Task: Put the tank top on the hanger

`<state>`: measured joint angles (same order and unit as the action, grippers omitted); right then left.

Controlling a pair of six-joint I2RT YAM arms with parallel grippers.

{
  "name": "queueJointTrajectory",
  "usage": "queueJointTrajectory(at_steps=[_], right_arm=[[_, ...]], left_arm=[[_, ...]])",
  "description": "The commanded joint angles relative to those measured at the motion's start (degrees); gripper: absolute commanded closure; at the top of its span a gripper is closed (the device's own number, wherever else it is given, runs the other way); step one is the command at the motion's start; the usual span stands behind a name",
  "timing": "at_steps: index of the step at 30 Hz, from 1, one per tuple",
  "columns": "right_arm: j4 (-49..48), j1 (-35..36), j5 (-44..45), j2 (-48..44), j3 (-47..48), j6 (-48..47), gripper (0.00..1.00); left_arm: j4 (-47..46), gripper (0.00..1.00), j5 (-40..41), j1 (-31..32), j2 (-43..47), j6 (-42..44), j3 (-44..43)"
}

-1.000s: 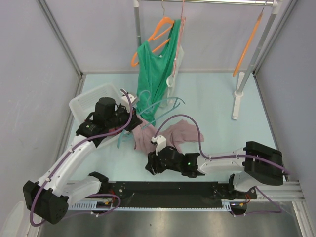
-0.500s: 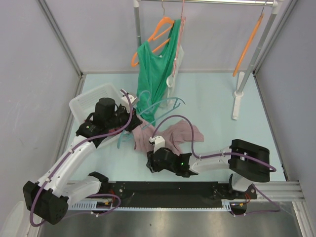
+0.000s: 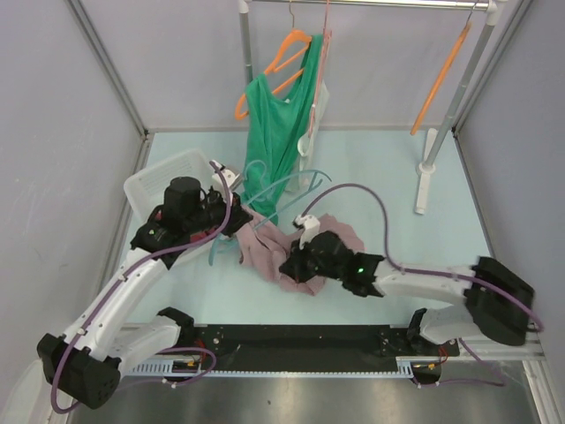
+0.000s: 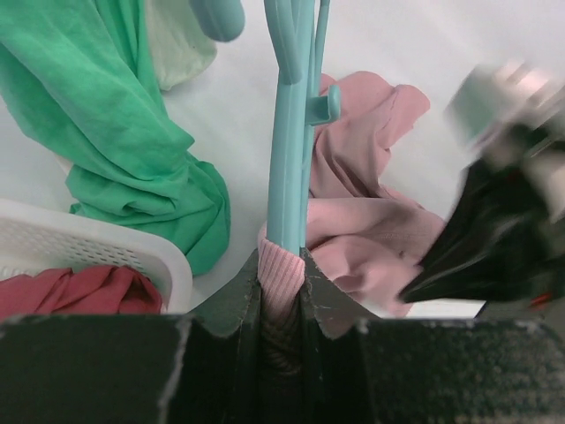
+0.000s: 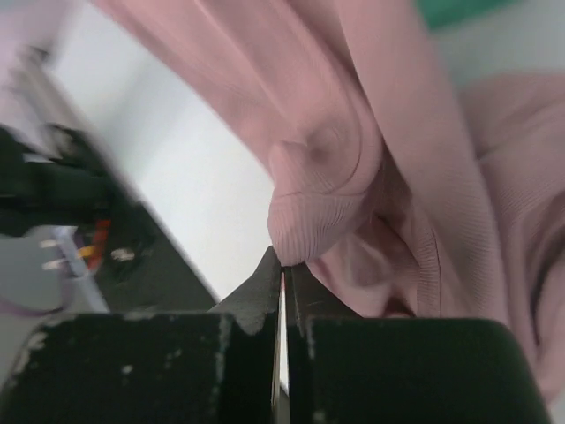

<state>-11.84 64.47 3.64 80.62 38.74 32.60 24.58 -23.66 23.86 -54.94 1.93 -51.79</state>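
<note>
Pink tank top point(image 5: 353, 159) pinched in right hand point(image 5: 284, 269), hanger point(image 4: 288, 132) in left hand point(image 4: 282, 258).

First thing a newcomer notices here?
The bright green top hanging from the rail at the back grabs the eye first. In the centre, the pink tank top lies bunched, with the right tool pinched shut on a fold of it. On the left, the left tool clamps the teal hanger together with a pink hem.
</note>
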Motion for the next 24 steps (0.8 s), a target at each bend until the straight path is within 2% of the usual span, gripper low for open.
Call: queueJointTrajectory(at_steps=[1,5,9,10,13,15,19,22,24], right_arm=[[10.9,-7.1,-17.5,-15.2,0.5,-5.4,1.0],[20.5,-17.3,-23.3,-28.4,-0.4,-4.0,1.0],[19.7,-30.9,-28.8,-33.5,-4.5,-1.3,1.0],[19.2,-35.3,-28.5,-34.1,-5.3,-0.7,1.0],[16.5,-42.3,-25.9,-34.7,-8.3,1.8,1.0],[14.0,-43.1,-26.5,-34.4,-9.9,2.4,1.0],[6.4,-41.4,-34.6,-32.3,-11.8,3.0,1.0],[4.5,-39.0,-35.7,-33.1,-15.0,3.5,1.0],[2.4,-40.2,-36.2,-34.3,-18.6,5.4,1.0]], left_arm=[[-2.9,1.0,0.7,-1.5,1.9,-0.7,-0.4],[-3.3,1.0,-0.2,-2.4,4.0,-0.4,-0.2],[-5.0,1.0,-3.9,-2.7,5.9,0.0,0.7],[-5.3,1.0,-6.1,-2.7,6.2,0.0,0.9],[-6.9,1.0,-10.2,-2.6,6.2,-0.9,1.6],[-8.4,1.0,-11.2,-2.7,5.5,-1.6,2.3],[-9.5,1.0,-13.0,-2.6,0.6,-5.6,2.7],[-8.8,1.0,-13.0,-2.6,-1.3,-6.0,2.1],[-8.5,1.0,-13.3,-2.6,-0.8,-5.5,2.1]])
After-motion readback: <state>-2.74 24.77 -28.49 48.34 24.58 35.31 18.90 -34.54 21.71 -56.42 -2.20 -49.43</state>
